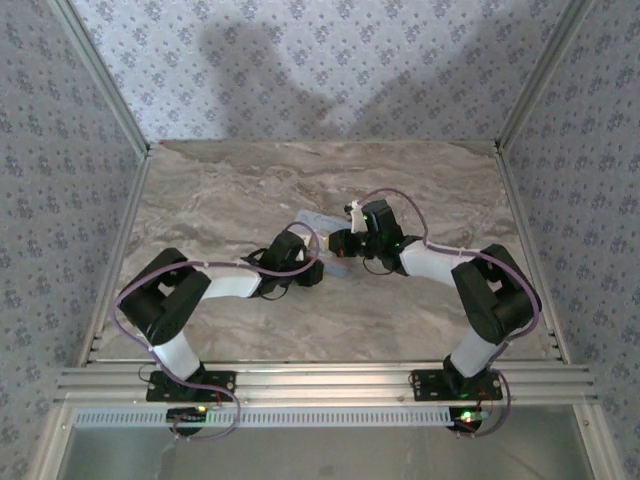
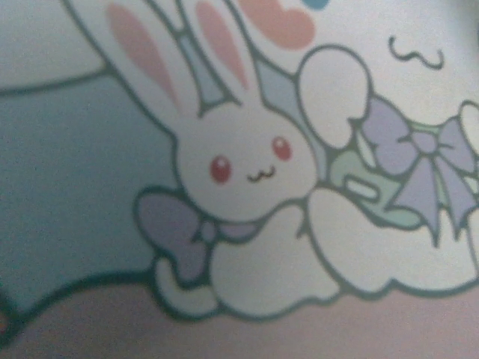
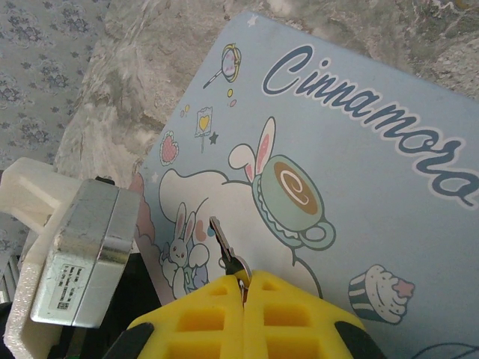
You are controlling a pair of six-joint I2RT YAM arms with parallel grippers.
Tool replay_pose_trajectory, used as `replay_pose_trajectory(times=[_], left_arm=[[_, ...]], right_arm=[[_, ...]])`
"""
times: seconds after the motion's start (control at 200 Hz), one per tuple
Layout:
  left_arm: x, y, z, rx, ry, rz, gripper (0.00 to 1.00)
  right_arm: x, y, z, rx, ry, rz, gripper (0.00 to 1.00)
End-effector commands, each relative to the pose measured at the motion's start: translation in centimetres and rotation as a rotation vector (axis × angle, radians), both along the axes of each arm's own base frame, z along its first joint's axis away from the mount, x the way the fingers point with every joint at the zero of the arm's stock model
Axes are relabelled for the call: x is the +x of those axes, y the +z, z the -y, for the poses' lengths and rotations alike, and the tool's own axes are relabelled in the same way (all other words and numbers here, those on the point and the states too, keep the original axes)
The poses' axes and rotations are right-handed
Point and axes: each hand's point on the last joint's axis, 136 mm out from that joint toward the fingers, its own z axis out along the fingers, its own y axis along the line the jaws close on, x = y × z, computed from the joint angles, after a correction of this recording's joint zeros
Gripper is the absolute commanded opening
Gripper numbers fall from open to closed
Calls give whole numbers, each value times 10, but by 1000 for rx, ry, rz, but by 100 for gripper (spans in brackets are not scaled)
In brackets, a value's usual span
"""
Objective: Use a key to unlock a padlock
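the right pincer [image 3: 241, 283] pinches a small silver metal key [image 3: 223, 241], its blade poking out over the pale blue rectangular cartoon tin [image 3: 359, 172] on the marbled bench [image 1: 230, 190]. the left pincer [image 1: 305, 268] sits by the tin; whether it is spread or closed i cannot tell. with the key in its grip, step 1 looks done; the unlocking itself seems yet to come.

Top view: tin [image 1: 317, 217] mostly covered by both wrists, with one far corner and a near sliver exposed; left gripper [image 1: 312, 268] too small to tell how its jaws stand

Left wrist view: lid artwork soft and out of focus; lid runs off all four edges

Right wrist view: most of the key [image 3: 223, 243] head buried between the yellow fingers [image 3: 202, 321] of the right gripper [image 3: 241, 283]; fingers cut by the bottom edge. Lettering clipped at the right edge after "Cinnamoro". Silver box [image 3: 82, 258] at left: label print too small to read; its white mount [image 3: 34, 191] runs off the left edge
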Motion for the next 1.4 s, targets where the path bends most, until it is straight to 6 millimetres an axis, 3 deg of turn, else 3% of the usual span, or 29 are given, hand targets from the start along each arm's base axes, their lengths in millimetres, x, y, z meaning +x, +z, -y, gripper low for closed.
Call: replay_pose_trajectory(times=[0.0, 0.729, 1.139, 1.279, 1.394], left_arm=[[3, 21, 31, -104, -57, 34, 36], [8, 20, 30, -119, -3, 16, 34], [9, 21, 31, -138, 24, 2, 26], [8, 24, 31, -153, 34, -7, 25], [4, 29, 32, -178, 38, -25, 24]], right_arm=[[-25, -45, 8, -98, 13, -139, 0], [-26, -44, 8, -94, 13, -136, 0], [-26, -43, 8, -91, 14, -131, 0], [-23, -31, 6, -74, 20, -85, 0], [-18, -5, 7, -59, 27, 5, 0]])
